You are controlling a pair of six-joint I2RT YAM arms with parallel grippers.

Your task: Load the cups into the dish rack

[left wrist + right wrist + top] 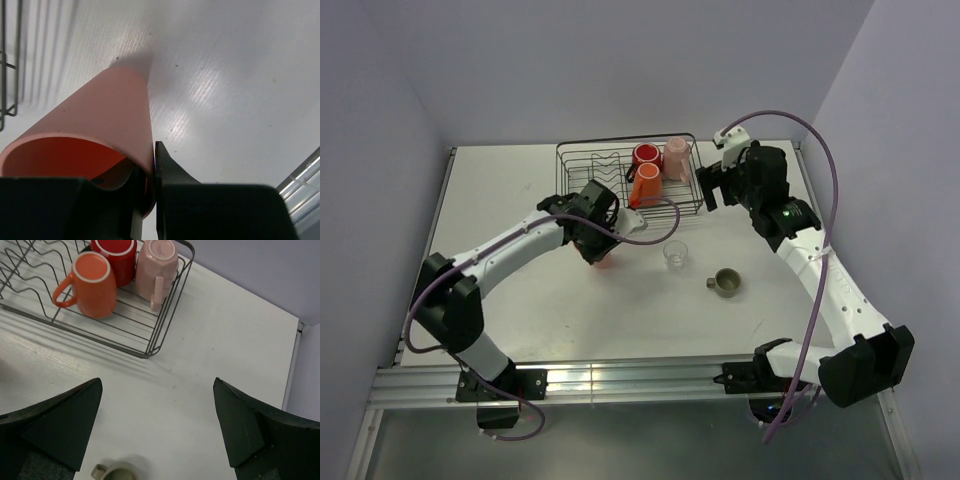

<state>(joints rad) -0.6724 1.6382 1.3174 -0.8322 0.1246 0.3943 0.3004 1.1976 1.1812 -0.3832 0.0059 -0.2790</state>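
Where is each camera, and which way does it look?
Top: high behind the robot, looking down on dish rack, left arm and right arm.
Left wrist: on left arm, facing table; fingers pinch the salmon tumbler.
Right wrist: on right arm, facing down at the rack; open fingers show.
Top and right wrist share the orange mug.

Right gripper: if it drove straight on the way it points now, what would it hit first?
Probably bare table, just short of the rack corner. The open right gripper has nothing between its fingers, though depth is unclear.
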